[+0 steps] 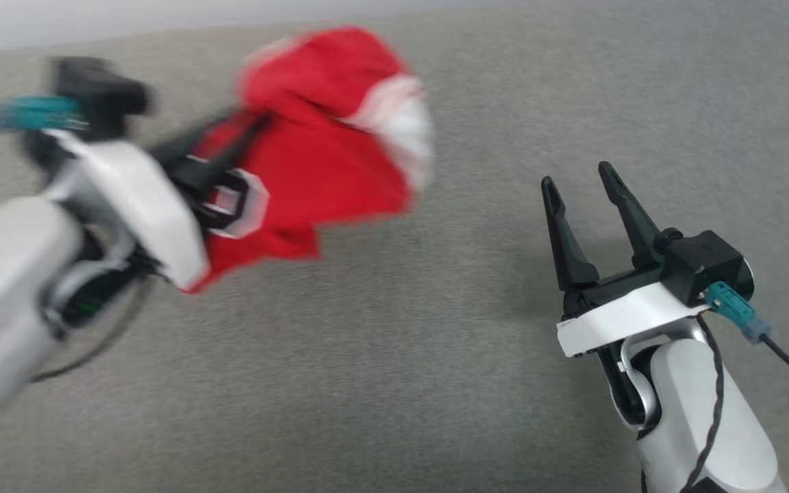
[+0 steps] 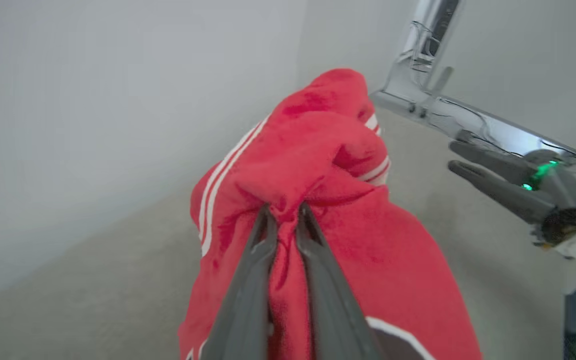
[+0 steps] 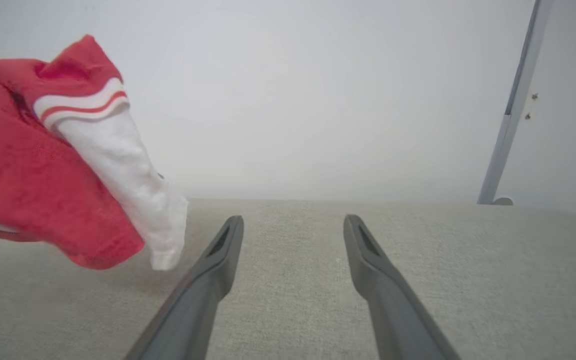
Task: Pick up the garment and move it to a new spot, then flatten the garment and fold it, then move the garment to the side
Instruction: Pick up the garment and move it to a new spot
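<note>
Head view: left gripper (image 2: 285,210) pinches the red, white-sleeved jersey garment (image 1: 326,157) aloft at eleven o'clock; right gripper (image 1: 576,177) hangs spread at four o'clock. Carrying step, probably; next: lower it somewhere new.

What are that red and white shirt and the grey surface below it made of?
The red shirt with white striped sleeves looks like soft, matte knit fabric: it bunches and drapes in loose folds. The grey surface seems a matte woven cloth covering, showing a fine weave; what lies underneath cannot be told.
</note>
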You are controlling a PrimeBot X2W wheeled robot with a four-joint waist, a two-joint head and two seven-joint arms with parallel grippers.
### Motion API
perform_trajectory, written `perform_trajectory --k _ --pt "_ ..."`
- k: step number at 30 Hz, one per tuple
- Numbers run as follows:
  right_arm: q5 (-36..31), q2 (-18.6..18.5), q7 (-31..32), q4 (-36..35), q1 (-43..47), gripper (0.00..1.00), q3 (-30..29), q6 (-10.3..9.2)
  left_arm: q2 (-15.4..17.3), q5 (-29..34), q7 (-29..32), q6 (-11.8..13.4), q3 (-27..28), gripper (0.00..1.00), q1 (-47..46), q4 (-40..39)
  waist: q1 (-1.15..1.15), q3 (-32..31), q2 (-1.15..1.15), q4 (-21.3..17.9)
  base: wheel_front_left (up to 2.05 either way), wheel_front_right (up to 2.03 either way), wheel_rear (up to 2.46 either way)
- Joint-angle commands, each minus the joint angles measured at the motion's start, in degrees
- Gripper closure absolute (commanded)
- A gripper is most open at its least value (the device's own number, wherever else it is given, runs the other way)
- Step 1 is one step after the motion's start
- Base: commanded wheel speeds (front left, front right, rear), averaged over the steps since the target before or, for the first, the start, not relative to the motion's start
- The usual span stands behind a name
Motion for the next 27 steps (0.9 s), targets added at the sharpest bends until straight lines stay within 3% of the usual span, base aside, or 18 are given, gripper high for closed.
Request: perform_trajectory --k 1,5,10,21,27 --pt "0.53 -0.02 -0.29 -0.54 0.23 0.00 -0.11 -0.02 -1.08 0.97 0.37 0.12 -0.71 1.00 -1.21 -1.14 0.00 1.15 0.00 -1.78 0.00 0.00 0.00" --pt "1.98 0.00 -0.29 -1.68 -0.22 0.00 -0.21 -0.01 -5.74 1.85 2.85 0.12 -3.60 1.00 -4.65 -3.80 0.00 3.23 0.00 -4.84 0.00 0.00 0.00" --pt "3.59 0.00 -0.29 -3.18 -0.03 0.00 -1.04 -0.02 -10.28 3.65 3.29 0.12 -6.58 1.00 -7.12 -1.54 0.00 4.91 0.00 -8.73 0.00 0.00 0.00" --pt "7.23 0.02 -0.29 -4.57 2.48 0.00 -1.42 -0.02 -8.09 6.35 8.76 0.12 -9.42 1.00 -1.06 10.51 0.00 6.12 0.00 -13.97 0.00 0.00 0.00" --pt "8.78 0.02 -0.29 -5.30 2.51 0.00 -0.84 -0.02 -8.13 12.18 14.47 0.12 -9.76 1.00 3.09 12.62 0.00 7.00 0.00 -15.70 0.00 0.00 0.00"
